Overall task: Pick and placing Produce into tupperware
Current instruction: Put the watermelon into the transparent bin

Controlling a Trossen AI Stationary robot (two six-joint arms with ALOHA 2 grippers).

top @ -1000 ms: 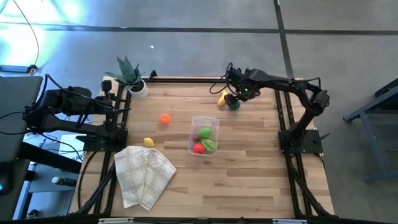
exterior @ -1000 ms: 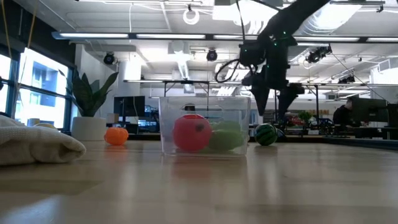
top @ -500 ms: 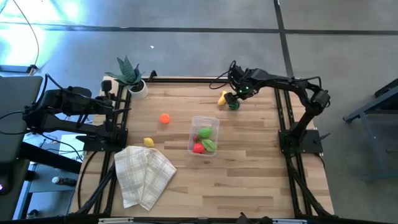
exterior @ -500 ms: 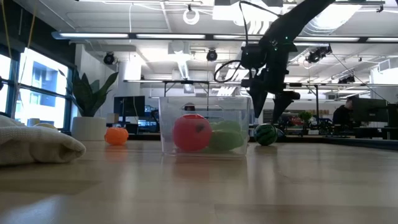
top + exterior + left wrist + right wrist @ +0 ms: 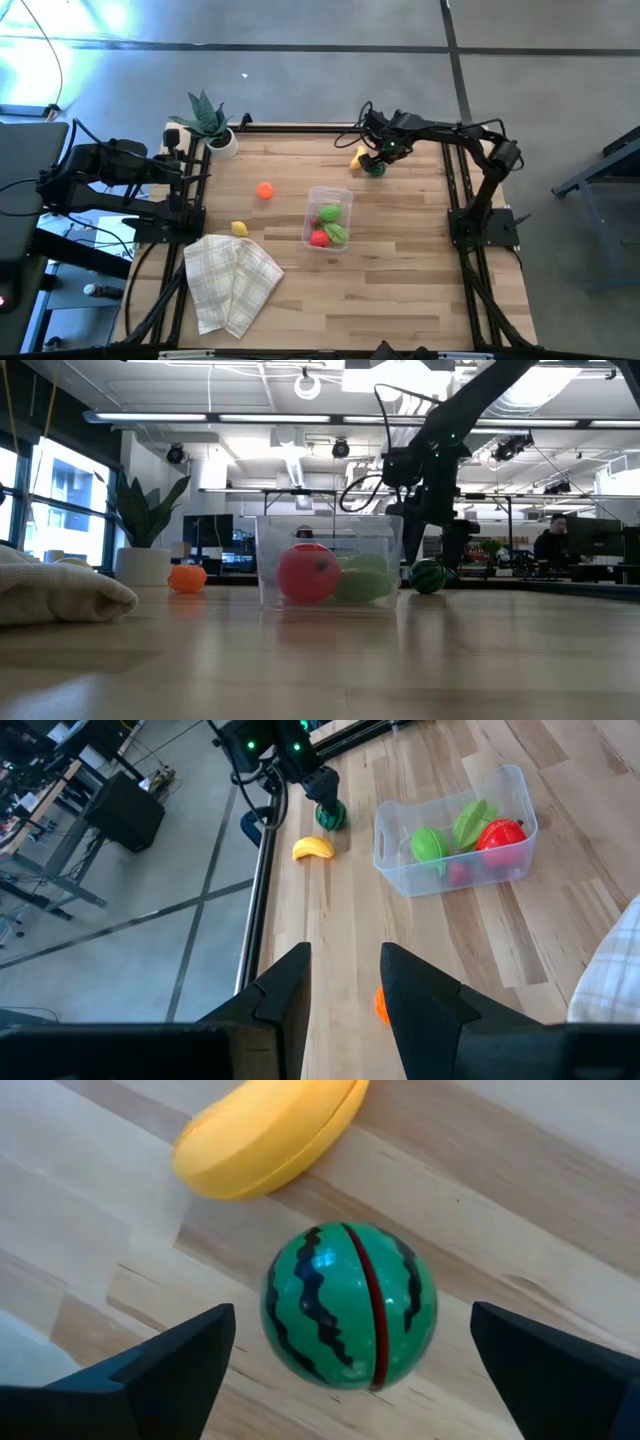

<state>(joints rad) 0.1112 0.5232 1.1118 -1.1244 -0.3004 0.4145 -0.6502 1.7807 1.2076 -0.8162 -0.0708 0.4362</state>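
Note:
My right gripper [image 5: 348,1335] is open above the dark striped green watermelon toy [image 5: 350,1305], one finger on either side, touching nothing. The watermelon [image 5: 376,168] rests on the table near the far edge, beside a yellow banana toy [image 5: 357,157]. The clear tub [image 5: 330,217] stands mid-table with red and light green pieces inside. An orange toy [image 5: 264,190] and a small yellow one [image 5: 239,228] lie left of the tub. My left gripper [image 5: 345,975] is open and waits at the table's left edge.
A potted plant [image 5: 222,143] stands at the far left corner. A checked folded cloth [image 5: 232,282] lies near the left front. The table's metal frame [image 5: 450,180] runs close behind the watermelon. A person [image 5: 556,540] sits in the room beyond.
My right gripper has stayed over the watermelon, turned about its wrist and come down closer to it, fingers still apart. The toys and the tub have kept their places.

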